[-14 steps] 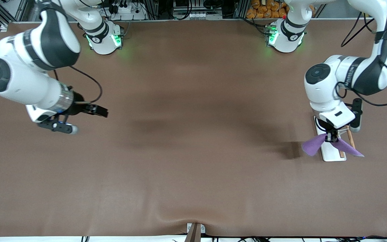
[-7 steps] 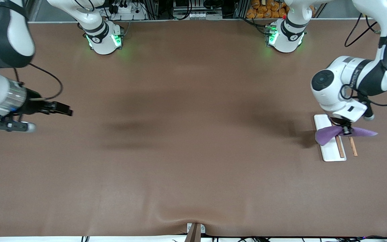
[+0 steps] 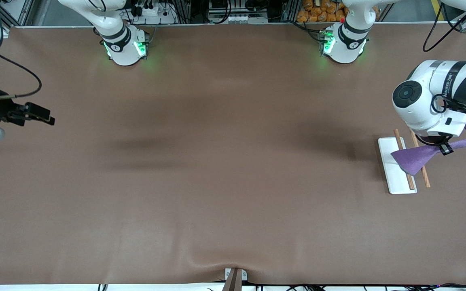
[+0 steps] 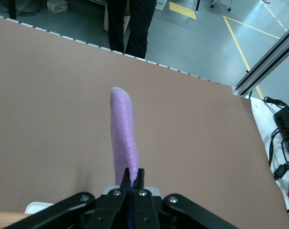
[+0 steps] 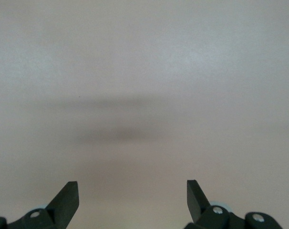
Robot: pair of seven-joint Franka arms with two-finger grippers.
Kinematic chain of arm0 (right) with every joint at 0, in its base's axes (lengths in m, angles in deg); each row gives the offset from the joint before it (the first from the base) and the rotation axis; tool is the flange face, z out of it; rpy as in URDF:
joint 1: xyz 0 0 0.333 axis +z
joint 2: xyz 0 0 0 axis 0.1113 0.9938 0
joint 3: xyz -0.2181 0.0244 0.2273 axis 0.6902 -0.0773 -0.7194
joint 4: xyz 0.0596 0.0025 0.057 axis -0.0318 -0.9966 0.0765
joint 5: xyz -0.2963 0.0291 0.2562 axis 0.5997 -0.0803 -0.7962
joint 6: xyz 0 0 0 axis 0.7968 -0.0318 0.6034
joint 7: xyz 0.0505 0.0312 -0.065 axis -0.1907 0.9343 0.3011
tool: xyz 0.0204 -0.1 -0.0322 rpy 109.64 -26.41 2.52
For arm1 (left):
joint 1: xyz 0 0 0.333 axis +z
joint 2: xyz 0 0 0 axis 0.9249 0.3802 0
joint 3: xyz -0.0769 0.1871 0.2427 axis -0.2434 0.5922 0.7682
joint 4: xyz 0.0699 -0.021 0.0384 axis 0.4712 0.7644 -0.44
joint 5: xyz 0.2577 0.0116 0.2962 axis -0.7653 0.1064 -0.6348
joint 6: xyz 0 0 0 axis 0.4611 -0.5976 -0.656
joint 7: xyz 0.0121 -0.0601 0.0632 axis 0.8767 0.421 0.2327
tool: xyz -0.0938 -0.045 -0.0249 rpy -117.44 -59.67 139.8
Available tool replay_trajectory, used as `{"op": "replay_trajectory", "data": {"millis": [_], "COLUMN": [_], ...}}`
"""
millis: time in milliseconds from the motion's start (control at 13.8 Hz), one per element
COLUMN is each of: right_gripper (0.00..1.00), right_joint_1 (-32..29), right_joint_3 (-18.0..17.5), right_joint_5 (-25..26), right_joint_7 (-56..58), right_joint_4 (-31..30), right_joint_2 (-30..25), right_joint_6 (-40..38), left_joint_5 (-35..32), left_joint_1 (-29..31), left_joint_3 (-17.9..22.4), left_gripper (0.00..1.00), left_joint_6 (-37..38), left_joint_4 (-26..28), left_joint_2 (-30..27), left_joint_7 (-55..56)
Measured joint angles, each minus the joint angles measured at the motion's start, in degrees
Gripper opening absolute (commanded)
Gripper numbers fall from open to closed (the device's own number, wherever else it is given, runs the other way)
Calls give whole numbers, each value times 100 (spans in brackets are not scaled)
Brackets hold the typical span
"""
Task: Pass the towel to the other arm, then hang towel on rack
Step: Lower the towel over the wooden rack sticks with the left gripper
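Observation:
The purple towel (image 3: 413, 158) is pinched in my left gripper (image 3: 443, 149), which is shut on it just past the rack's outer rod, toward the left arm's end of the table. The towel's wide end spreads over both wooden rods and the white base of the rack (image 3: 395, 173). Its narrow tip sticks out toward the table's end. I cannot tell whether it rests on the rods. In the left wrist view the towel (image 4: 123, 129) stands out from the shut left gripper (image 4: 133, 172), with a corner of the rack's base (image 4: 39, 208) beside it. My right gripper (image 3: 41, 114) is open and empty over the right arm's end of the table, as the right wrist view (image 5: 132, 195) also shows.
The two arm bases (image 3: 126, 46) (image 3: 342, 44) stand at the table's edge farthest from the front camera. A small bracket (image 3: 235, 277) sits at the edge nearest to it. The brown table (image 3: 225, 161) bears nothing else.
My left gripper has carried the towel across the rack toward the left arm's end of the table, and the towel now trails over the rods. My right arm has drawn back toward its own end.

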Motion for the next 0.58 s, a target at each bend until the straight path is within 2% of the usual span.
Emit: {"op": "replay_trajectory", "data": {"millis": [290,581], "right_gripper": [100,100], "right_joint_1": [62,72], "right_joint_3": [-98,-114], "right_joint_5": [296,353], "right_joint_7": [7,7], "right_joint_4": [-237,-330], "right_joint_2": [-461,-507], "right_joint_6": [-103,-72], "left_joint_5": [-25,-38], "left_joint_1": [-17,-12], "left_joint_3": [-13,7], "left_gripper": [0,0], "left_joint_6": [-26,-178], "left_joint_4": [68,44], "left_joint_2": [359,602], "left_joint_7": [468,568]}}
